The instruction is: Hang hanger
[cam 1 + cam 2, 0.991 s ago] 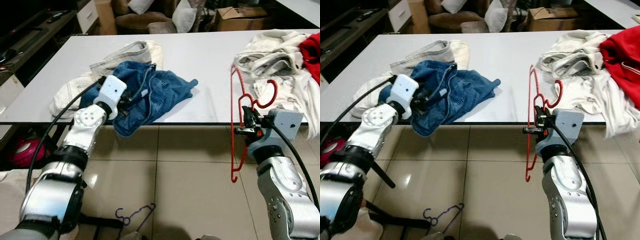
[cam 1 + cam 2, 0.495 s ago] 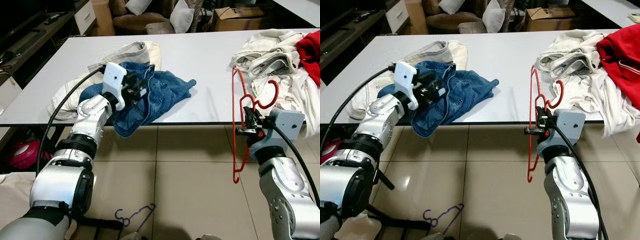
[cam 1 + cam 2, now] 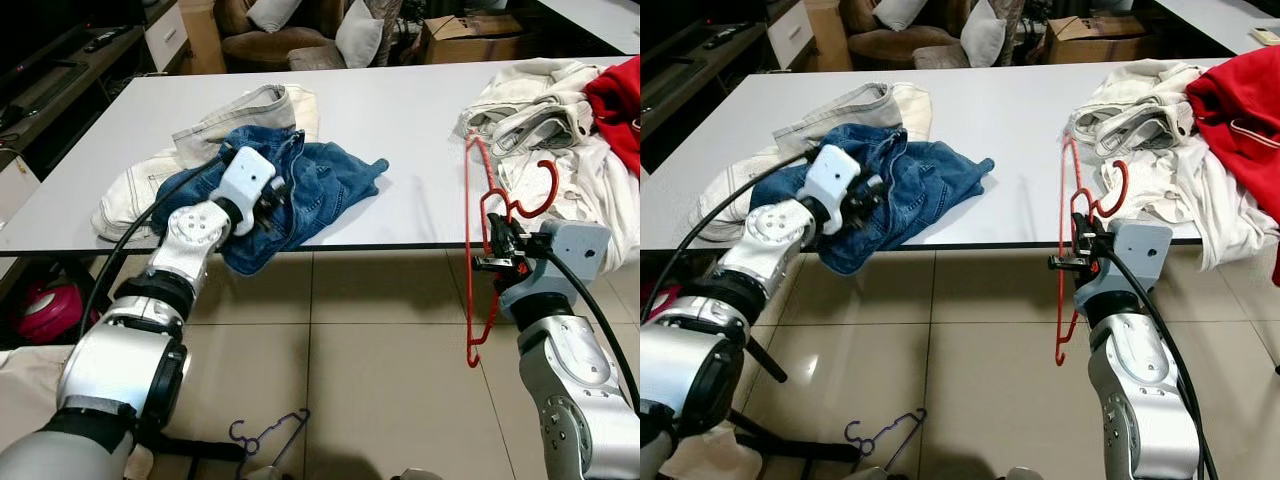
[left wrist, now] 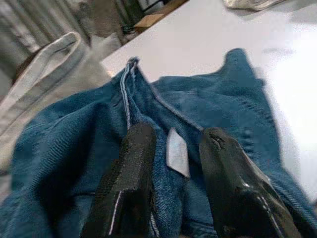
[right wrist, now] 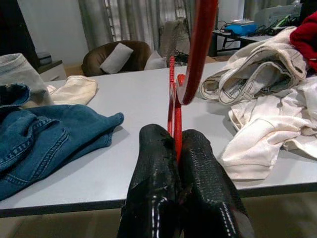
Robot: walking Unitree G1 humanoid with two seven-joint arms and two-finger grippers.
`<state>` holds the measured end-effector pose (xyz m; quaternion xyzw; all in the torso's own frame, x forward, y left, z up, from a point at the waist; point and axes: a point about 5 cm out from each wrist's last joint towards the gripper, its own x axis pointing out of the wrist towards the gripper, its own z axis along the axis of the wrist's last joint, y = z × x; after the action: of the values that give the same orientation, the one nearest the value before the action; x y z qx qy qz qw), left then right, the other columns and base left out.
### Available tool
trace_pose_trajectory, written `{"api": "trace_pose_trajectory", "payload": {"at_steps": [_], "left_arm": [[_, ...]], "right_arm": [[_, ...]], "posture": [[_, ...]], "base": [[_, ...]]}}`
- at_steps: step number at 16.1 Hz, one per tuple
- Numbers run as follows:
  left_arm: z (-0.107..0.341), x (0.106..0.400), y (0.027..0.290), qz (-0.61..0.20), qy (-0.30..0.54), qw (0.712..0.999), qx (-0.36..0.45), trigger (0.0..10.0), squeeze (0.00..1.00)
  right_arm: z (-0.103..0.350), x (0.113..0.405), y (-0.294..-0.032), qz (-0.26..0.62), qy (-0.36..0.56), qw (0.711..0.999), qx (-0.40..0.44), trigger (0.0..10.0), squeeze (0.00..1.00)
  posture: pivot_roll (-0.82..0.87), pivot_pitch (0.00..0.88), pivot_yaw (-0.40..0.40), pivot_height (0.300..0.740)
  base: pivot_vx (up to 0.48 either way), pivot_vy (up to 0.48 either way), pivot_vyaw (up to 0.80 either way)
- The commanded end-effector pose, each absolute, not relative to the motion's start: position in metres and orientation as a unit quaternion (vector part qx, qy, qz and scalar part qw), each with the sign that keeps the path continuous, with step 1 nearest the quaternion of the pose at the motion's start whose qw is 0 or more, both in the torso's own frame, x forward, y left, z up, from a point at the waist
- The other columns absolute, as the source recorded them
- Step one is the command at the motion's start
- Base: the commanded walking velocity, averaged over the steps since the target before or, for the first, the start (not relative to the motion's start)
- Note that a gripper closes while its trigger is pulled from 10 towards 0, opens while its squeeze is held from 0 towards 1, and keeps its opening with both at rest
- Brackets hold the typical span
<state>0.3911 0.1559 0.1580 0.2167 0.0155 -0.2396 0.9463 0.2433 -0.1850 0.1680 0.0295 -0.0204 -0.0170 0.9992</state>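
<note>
The right gripper is pinching the red hanger between its closed fingers, holding it upright just in front of the white table edge. The left gripper is resting with fingers spread on the blue jeans, with a fold of denim between them.

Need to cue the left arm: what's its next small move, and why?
Probably shut the left gripper on the jeans. Its fingers sit open astride a denim fold at the table edge, while the right gripper already clamps the red hanger, ready to take them.
</note>
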Motion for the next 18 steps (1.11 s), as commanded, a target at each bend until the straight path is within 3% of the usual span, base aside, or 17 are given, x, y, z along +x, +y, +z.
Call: {"api": "trace_pose_trajectory", "payload": {"at_steps": [1, 6, 10, 18], "left_arm": [[0.165, 0.394, 0.159, -0.224, 0.009, 0.948, 0.227, 10.0, 0.0], [0.181, 0.398, 0.159, -0.194, -0.048, 0.965, 0.17, 10.0, 0.0], [0.168, 0.395, 0.155, -0.219, -0.014, 0.963, 0.156, 10.0, 0.0], [0.151, 0.394, 0.166, -0.17, 0.05, 0.958, 0.226, 10.0, 0.0]], "right_arm": [[0.172, 0.242, -0.183, -0.01, -0.027, 0.999, 0.028, 10.0, 0.0], [0.171, 0.239, -0.183, -0.014, -0.028, 0.999, 0.027, 10.0, 0.0], [0.171, 0.236, -0.184, -0.016, -0.025, 0.999, 0.025, 10.0, 0.0], [0.173, 0.232, -0.187, -0.024, -0.026, 0.999, 0.019, 10.0, 0.0]], "posture": [[-0.23, 0.0, 0.094, 0.74], [-0.25, 0.0, 0.103, 0.74], [-0.26, 0.0, 0.107, 0.74], [-0.28, 0.0, 0.118, 0.74]], "base": [[0.0, 0.0, 0.0], [0.0, 0.0, 0.0], [0.0, 0.0, 0.0], [0.0, 0.0, 0.0]]}}
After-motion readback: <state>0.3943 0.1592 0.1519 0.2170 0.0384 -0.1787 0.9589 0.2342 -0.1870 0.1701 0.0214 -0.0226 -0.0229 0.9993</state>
